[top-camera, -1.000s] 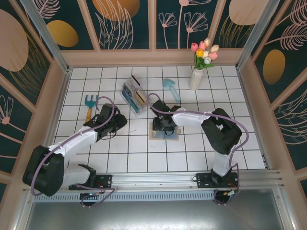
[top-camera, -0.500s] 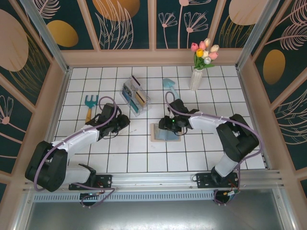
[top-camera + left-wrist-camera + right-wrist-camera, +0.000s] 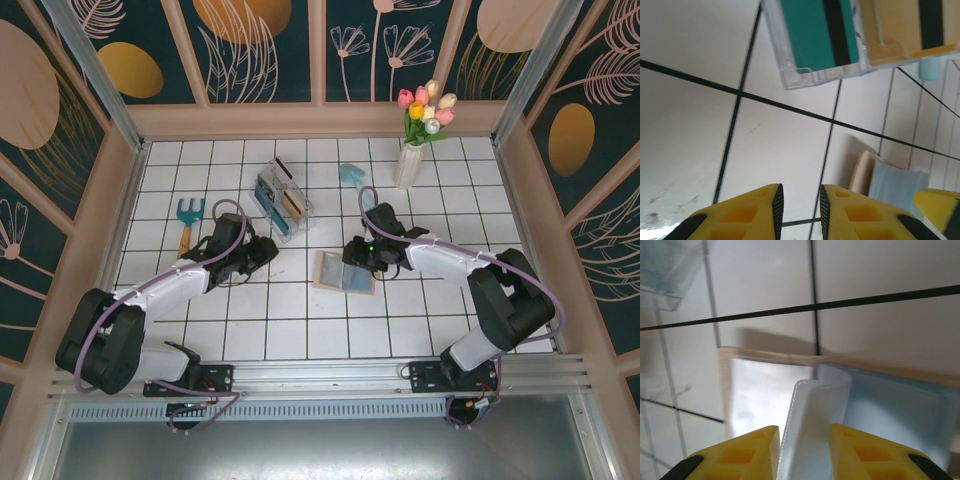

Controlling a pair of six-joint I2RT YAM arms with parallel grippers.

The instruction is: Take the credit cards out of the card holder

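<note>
My right gripper [image 3: 803,432] stands half-spread astride the card holder's [image 3: 900,405] raised leaf [image 3: 815,400]; whether it pinches, I cannot tell. Close squarely; lift slowly.

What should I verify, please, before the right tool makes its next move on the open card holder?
1. The card holder lies open on the tiles: ok.
2. Its blue-grey flap stands between the fingers of the right tool: ok.
3. The right tool grips that flap firmly: cannot tell.
4. The credit cards can be seen inside the holder: no.
5. The left tool holds nothing, fingers slightly apart: ok.
6. The clear rack stands apart from the holder: ok.
</note>
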